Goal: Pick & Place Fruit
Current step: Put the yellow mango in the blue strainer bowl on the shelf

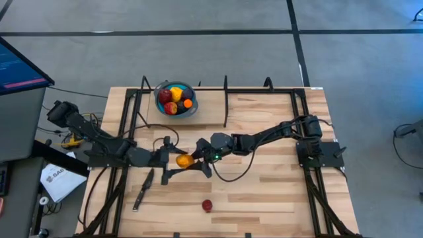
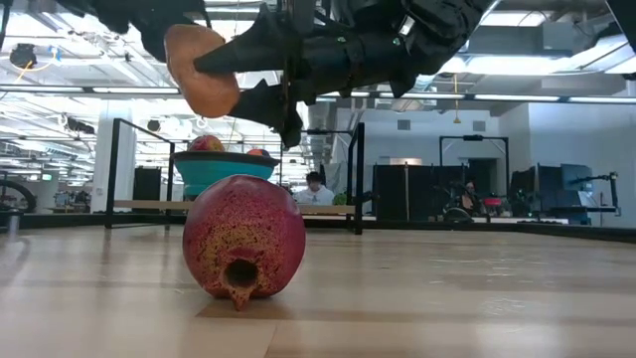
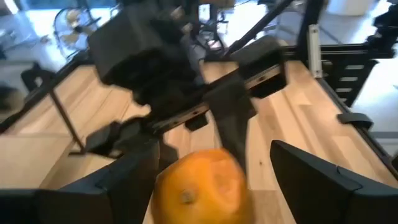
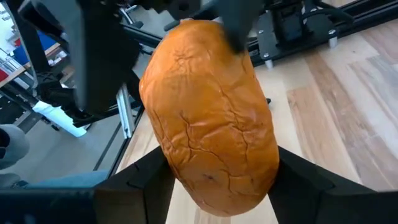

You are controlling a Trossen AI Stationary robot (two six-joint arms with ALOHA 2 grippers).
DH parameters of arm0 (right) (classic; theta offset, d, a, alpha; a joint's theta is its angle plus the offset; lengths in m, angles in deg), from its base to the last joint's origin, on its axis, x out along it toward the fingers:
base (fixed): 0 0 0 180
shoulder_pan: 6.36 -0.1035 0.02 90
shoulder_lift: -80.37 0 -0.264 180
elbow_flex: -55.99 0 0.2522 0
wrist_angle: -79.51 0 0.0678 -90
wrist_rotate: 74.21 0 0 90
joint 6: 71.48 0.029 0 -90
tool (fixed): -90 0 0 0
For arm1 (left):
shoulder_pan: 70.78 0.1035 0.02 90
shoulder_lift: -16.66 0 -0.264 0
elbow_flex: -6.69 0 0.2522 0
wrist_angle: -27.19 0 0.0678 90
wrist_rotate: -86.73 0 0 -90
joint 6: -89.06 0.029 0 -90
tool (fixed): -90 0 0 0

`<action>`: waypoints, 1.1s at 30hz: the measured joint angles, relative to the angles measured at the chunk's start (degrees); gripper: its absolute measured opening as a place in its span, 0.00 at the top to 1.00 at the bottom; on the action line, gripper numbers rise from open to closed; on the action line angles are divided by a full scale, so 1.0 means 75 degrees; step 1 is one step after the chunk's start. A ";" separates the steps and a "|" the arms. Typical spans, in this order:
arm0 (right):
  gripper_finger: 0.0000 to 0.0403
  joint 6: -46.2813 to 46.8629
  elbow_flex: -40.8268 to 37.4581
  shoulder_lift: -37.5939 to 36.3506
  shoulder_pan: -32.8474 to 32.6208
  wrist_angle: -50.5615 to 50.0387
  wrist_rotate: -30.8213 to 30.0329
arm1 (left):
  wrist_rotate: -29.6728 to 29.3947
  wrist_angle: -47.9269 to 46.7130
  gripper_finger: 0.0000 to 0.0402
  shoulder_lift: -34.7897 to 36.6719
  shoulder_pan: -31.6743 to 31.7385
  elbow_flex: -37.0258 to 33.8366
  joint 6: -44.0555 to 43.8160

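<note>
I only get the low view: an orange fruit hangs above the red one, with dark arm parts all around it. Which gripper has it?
Observer: The right gripper has it. Its wrist view shows the orange fruit pinched between its two fingers.
Operator: And the left one?
Observer: The left gripper is open. Its fingers stand either side of the fruit, with a clear gap on one side.
Operator: Anything else loose on the table besides the red fruit?
Observer: Yes. From above, a knife lies by the left arm, to the left of the red fruit.
</note>
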 joint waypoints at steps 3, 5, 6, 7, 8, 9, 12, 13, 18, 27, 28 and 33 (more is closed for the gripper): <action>0.48 -0.0003 0.0000 0.0000 -0.0003 -0.0001 0.0001 | -0.0205 -0.0028 0.27 -0.0103 0.0000 0.0000 -0.0368; 0.49 -0.0003 0.0000 0.0000 -0.0005 0.0003 0.0001 | -0.0349 -0.0160 0.28 -0.0100 0.0000 0.0000 -0.0614; 0.49 -0.0003 0.0000 0.0000 -0.0005 -0.0005 -0.0010 | -0.0459 -0.0247 0.28 -0.0097 0.0000 0.0000 -0.0744; 0.49 -0.0003 0.0000 0.0000 -0.0003 -0.0012 -0.0029 | -0.0597 -0.0336 0.29 -0.0097 -0.0003 0.0000 -0.0891; 0.49 -0.0003 0.0000 0.0000 0.0000 -0.0011 -0.0029 | -0.0673 -0.0434 0.30 -0.0087 -0.0003 0.0000 -0.0958; 0.49 -0.0003 0.0000 0.0000 0.0003 0.0000 -0.0029 | -0.0685 -0.0540 0.31 -0.0069 -0.0003 0.0000 -0.1017; 0.48 -0.0003 0.0000 0.0000 0.0003 0.0007 -0.0038 | -0.0547 -0.0575 0.35 -0.0059 -0.0003 0.0000 -0.1137; 0.47 -0.0003 0.0000 0.0000 0.0002 0.0007 -0.0038 | -0.0539 -0.0577 0.36 -0.0059 -0.0006 0.0000 -0.1137; 0.45 0.0003 0.0000 0.0000 0.0000 0.0009 -0.0052 | -0.0508 -0.0605 0.48 -0.0056 -0.0006 0.0000 -0.1135; 0.37 0.0004 0.0000 0.0000 0.0095 -0.0452 0.0823 | -0.0119 -0.0648 0.47 -0.0053 -0.0003 0.0000 -0.1284; 0.36 0.0003 0.0000 0.0000 0.0114 -0.0558 0.0831 | -0.0131 -0.0645 0.46 -0.0053 0.0000 0.0000 -0.1314; 0.32 -0.0165 0.0000 0.0000 0.0114 -0.1170 0.0823 | 0.0126 -0.0640 0.48 -0.0053 0.0002 0.0000 -0.1471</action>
